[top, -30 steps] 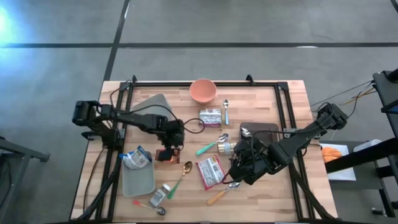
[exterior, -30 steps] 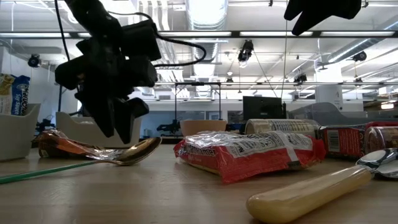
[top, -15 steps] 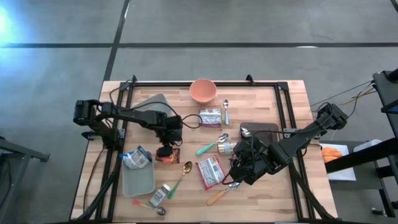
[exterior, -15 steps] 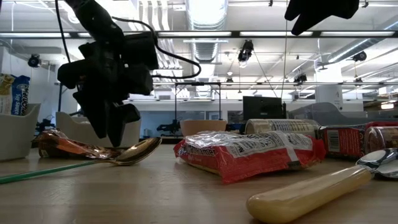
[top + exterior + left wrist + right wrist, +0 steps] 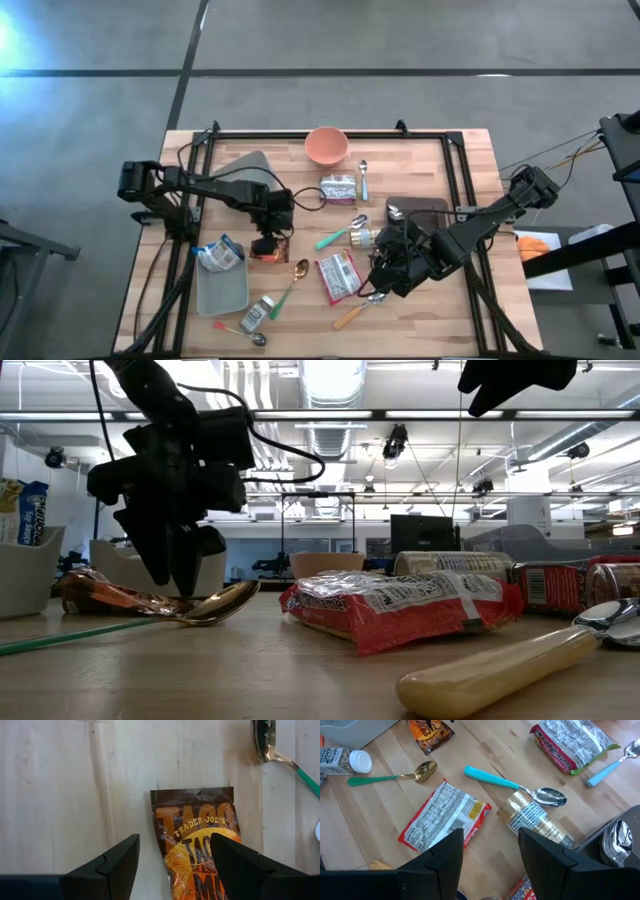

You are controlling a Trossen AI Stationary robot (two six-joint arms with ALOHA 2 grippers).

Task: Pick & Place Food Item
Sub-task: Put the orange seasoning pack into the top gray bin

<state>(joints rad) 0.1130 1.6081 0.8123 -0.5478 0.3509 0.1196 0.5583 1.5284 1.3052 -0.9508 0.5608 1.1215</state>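
Where cropped: taco pkt [image 5: 200, 845] lower half

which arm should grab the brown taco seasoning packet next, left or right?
Left. The left gripper hangs right over the taco seasoning packet, jaws open to either side of it in the left wrist view. The right gripper sits across the table by the red ramen packet.

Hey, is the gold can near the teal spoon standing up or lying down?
Lying on its side: the gold can shows its label lengthwise on the table, beside the teal spoon.
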